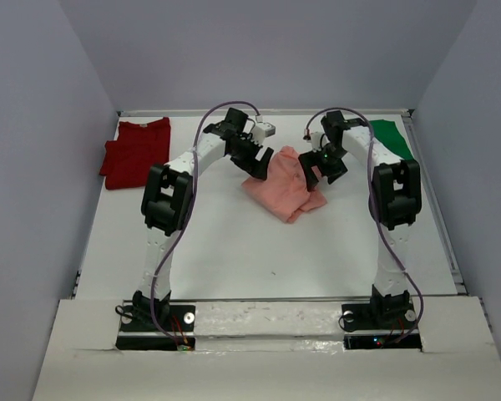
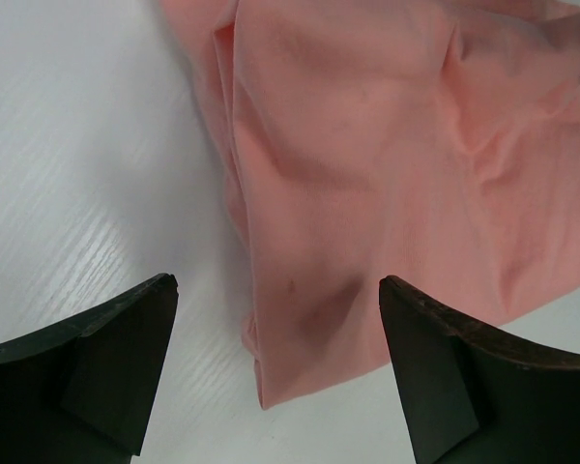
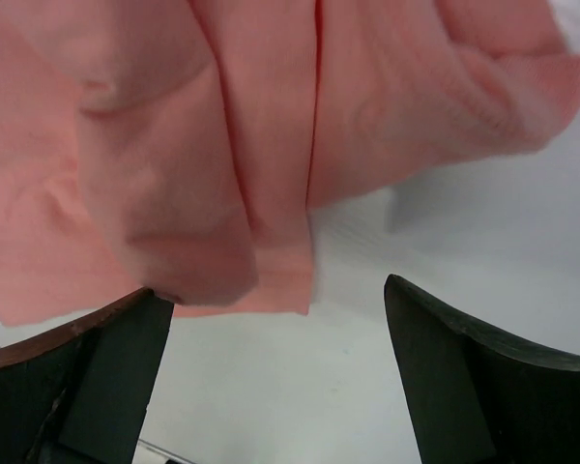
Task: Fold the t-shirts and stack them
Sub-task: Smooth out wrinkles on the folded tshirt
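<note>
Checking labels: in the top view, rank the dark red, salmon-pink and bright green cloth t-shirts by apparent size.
1. Dark red cloth t-shirt and crumpled salmon-pink t-shirt: about alike, not ranked.
2. Bright green t-shirt: smallest showing, partly behind the right arm.

The salmon-pink t-shirt (image 2: 396,164) is soft, matt, creased cloth. The table (image 2: 68,145) is smooth, faintly grained and slightly glossy. The left pincer (image 2: 278,295) looks like matt black plastic.

Lab setting: a robot test cell. Plain white worktop (image 1: 234,251) boxed on 3 sides by plain grey panels (image 1: 275,50). My left arm (image 1: 167,196) and right arm (image 1: 395,194) are bolted at its near edge, purple cables (image 1: 230,104) exposed.
</note>
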Robot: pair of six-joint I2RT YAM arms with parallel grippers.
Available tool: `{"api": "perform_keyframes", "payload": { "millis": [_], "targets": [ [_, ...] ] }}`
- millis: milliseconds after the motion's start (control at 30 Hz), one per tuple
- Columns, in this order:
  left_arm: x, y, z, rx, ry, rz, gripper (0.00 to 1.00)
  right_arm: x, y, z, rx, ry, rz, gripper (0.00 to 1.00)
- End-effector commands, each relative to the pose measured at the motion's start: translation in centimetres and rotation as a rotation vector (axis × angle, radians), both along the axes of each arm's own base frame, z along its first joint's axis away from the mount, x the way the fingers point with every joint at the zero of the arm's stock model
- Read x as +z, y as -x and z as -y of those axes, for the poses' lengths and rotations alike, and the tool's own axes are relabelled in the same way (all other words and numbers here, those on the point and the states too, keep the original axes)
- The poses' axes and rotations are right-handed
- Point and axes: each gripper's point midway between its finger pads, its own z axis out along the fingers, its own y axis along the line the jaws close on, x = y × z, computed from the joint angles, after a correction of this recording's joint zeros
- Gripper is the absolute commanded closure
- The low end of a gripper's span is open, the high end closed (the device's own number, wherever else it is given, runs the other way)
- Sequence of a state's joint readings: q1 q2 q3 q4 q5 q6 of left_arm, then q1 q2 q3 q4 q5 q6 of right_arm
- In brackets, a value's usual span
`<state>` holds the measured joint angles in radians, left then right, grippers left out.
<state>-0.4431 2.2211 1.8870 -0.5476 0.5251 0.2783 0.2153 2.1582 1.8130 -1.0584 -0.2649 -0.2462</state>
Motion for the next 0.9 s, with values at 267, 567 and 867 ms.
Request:
{"api": "perform_keyframes", "payload": {
  "millis": [267,567,867],
  "targets": [
    [0.7,4.2,1.0,-0.064,0.070,-0.126,0.05,0.3,-6.8,-2.3,0.006,-0.069,0.098,0.04],
    [4.4,9.1,0.0,-0.100,0.119,-0.169,0.05,0.3,-9.8,-2.5,0.001,-0.083,0.157,0.03],
    [7.3,13.3,0.1,-0.135,0.181,-0.145,0.01,1.9,-12.5,-2.9,0.016,-0.091,0.253,0.01]
  ]
}}
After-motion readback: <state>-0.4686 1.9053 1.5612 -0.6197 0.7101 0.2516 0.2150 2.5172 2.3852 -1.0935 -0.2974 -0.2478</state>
